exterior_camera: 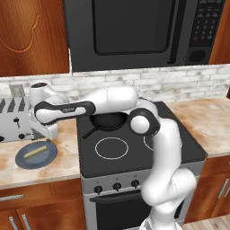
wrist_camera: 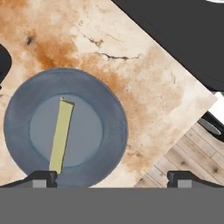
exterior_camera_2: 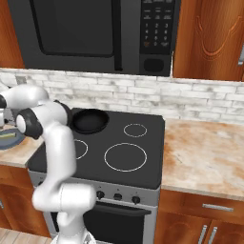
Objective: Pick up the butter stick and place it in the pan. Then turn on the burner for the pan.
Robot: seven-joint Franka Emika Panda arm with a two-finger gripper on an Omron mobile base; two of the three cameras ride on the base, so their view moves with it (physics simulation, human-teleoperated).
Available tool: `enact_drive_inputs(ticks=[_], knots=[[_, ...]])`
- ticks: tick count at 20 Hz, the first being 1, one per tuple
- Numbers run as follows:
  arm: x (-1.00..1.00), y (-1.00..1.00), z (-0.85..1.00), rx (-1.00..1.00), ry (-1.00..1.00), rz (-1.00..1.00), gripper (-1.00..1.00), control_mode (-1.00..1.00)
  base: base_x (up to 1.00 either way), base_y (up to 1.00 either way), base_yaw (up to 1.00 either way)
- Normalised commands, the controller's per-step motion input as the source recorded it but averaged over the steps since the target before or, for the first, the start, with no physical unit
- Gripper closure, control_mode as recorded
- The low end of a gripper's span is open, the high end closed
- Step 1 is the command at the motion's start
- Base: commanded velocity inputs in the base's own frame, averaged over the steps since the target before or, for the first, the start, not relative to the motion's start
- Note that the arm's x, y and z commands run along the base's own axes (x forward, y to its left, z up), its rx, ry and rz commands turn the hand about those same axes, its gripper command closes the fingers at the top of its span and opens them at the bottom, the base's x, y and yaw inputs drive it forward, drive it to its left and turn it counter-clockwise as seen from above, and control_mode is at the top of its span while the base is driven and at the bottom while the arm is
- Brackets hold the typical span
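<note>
Butter stick point(wrist_camera: 61, 135) lay flat across the middle of a blue-grey plate point(wrist_camera: 105, 109) on the counter point(wrist_camera: 144, 87), left of the stove point(exterior_camera: 134, 152). Above it hung the gripper point(wrist_camera: 111, 177), fingers spread wide and holding nothing. The pan point(exterior_camera: 109, 120) sat on a rear burner, well apart from the plate.

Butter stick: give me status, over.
Gripper open, empty, above the plate. Butter stick lying flat on plate, untouched. Pan on rear burner, empty. Nothing between gripper and butter.
</note>
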Motion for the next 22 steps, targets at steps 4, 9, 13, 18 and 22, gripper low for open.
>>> enact_drive_inputs(ticks=[4, 9, 13, 18, 22], knots=[[0.34, 0.00, -0.48, 0.00, 0.04, 0.00, -1.00, -1.00, 0.00, 0.00, 0.00], [0.11, 0.00, -0.53, 0.00, 0.00, 0.00, -1.00, -1.00, 0.00, 0.00, 0.00], [0.01, 0.00, -0.49, 0.04, -0.03, 0.00, -1.00, -1.00, 0.00, 0.00, 0.00], [0.04, 0.00, -0.41, 0.08, -0.03, 0.00, -1.00, -1.00, 0.00, 0.00, 0.00], [0.12, 0.00, -0.34, 0.06, 0.00, 0.00, -1.00, -1.00, 0.00, 0.00, 0.00]])
